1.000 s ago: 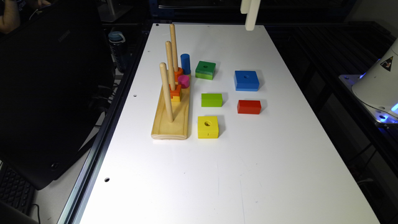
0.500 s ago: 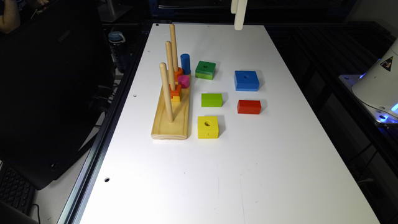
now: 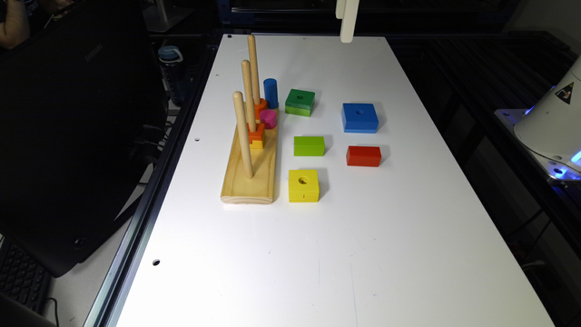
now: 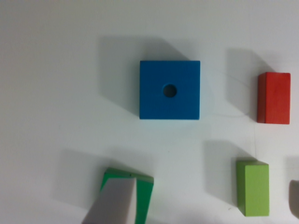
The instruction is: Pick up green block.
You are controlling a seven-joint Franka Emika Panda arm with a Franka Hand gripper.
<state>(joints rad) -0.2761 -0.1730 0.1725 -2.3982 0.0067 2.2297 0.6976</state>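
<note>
1. Claw (image 3: 347, 20) hung high over the desk's (image 3: 317, 254) far edge; you couldn't tell spread from pinched.
2. Green block (image 3: 300, 101) sat near the peg board's (image 3: 249, 181) far end.
3. You needed to centre over its hole, then descend square.

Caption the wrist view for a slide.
Wrist view: blue block centred, red block and lime block aside, green block partly behind a gripper finger.

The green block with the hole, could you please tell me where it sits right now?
In the exterior view the green block rests on the white table, just right of the blue cylinder by the peg board, left of the blue square block.
</note>
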